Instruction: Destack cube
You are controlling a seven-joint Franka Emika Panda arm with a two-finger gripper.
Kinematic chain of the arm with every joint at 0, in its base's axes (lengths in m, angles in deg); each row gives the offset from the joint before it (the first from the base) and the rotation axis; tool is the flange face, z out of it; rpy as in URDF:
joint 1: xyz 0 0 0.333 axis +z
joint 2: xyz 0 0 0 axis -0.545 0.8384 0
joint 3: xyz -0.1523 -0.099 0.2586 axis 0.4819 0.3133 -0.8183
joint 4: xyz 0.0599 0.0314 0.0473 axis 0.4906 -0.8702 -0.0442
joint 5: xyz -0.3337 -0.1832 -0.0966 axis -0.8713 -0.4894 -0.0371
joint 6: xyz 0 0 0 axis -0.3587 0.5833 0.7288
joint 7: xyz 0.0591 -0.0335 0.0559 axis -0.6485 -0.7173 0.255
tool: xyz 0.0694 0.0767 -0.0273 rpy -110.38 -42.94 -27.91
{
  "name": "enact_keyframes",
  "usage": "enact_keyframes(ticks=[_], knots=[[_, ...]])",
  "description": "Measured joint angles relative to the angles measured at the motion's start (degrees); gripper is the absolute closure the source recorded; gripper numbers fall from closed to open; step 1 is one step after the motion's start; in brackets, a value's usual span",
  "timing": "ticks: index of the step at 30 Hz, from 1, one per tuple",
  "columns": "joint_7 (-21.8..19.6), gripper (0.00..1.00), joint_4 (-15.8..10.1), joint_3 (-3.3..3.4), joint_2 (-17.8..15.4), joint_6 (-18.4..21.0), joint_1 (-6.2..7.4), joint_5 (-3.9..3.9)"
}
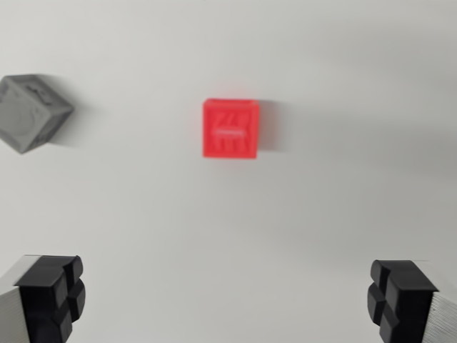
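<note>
Seen from the wrist camera, looking straight down onto a plain white surface (228, 229).

- Near the middle, slightly above centre: 1 red cube (230, 128), resting flat on the surface, top face toward the camera, faint raised or engraved marks on that face, too blurred to read. Soft shadow along its right side in the wrist view.
- At the wrist view's left edge, upper part: 1 grey cube (30, 112), turned at an angle so that a corner points downward in the picture, 2 faces visible, some embossed marking on the top face, not legible. Shadow falling toward the wrist view's right.
- Well apart from each other, both cubes; neither stacked on anything, each sitting alone on the surface.
- End effector (228, 300) at the bottom of the picture, spread wide: 1 black fingertip pad (53, 293) in the lower left corner, the other in the lower right corner, bare surface between them. Nothing pinched, nothing touched.
- Red cube above the gap between the pads in the picture, roughly on the centre line; grey cube off to the left, above the left pad.
- Slight blur over the whole picture.
</note>
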Motion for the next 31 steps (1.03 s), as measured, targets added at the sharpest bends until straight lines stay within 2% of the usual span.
enact_keyframes(ticks=[31], knots=[[0.0, 0.00, 0.6, 0.00, -0.3, 1.0, 0.00, -0.01]])
